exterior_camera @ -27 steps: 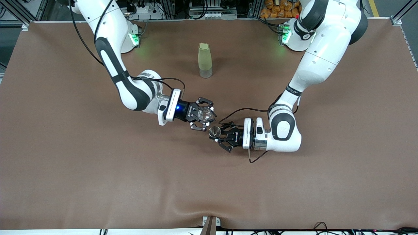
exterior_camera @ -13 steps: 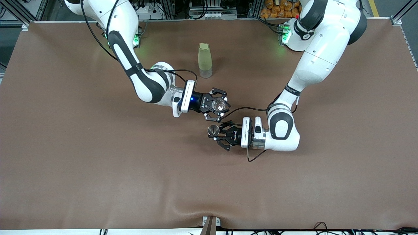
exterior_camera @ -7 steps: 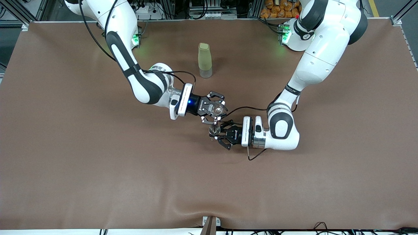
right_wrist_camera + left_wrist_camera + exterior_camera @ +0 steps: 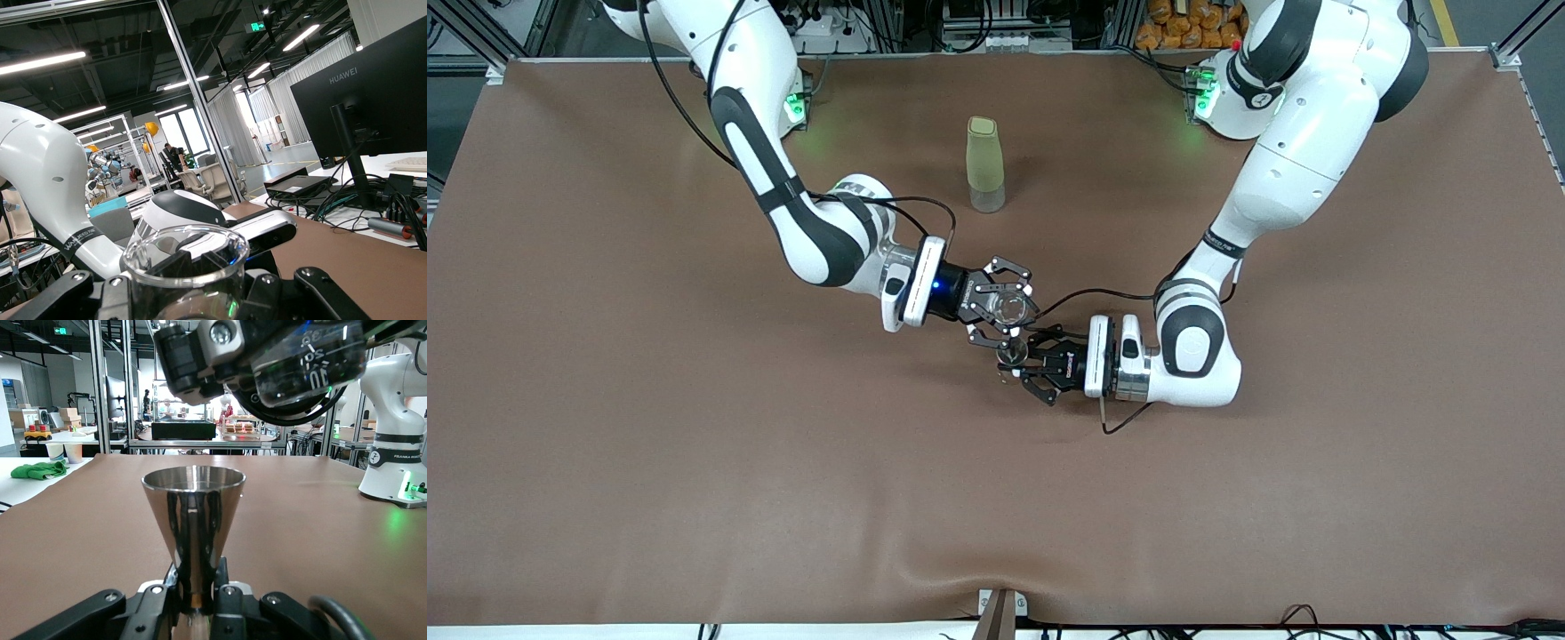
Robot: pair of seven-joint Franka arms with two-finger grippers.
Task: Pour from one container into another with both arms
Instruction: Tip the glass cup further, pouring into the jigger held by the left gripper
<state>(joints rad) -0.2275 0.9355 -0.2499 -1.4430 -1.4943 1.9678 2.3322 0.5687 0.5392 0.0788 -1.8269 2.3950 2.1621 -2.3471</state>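
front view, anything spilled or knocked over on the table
Nothing stands out. No spill shows on the brown table cover, and the green bottle stands upright. The right gripper holds a clear glass beaker over the steel cup in the left gripper.

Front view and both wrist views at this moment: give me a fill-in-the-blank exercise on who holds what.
1. The left gripper is shut on a shiny ____ cup shaped like a cone.
2. The right gripper is shut on a clear ____ beaker.
3. In the left wrist view, the beaker hangs ____ the cup's open mouth.
4. The tall pale green bottle stands on the table, held by ____ gripper.

Missing words: metal; glass; above; neither
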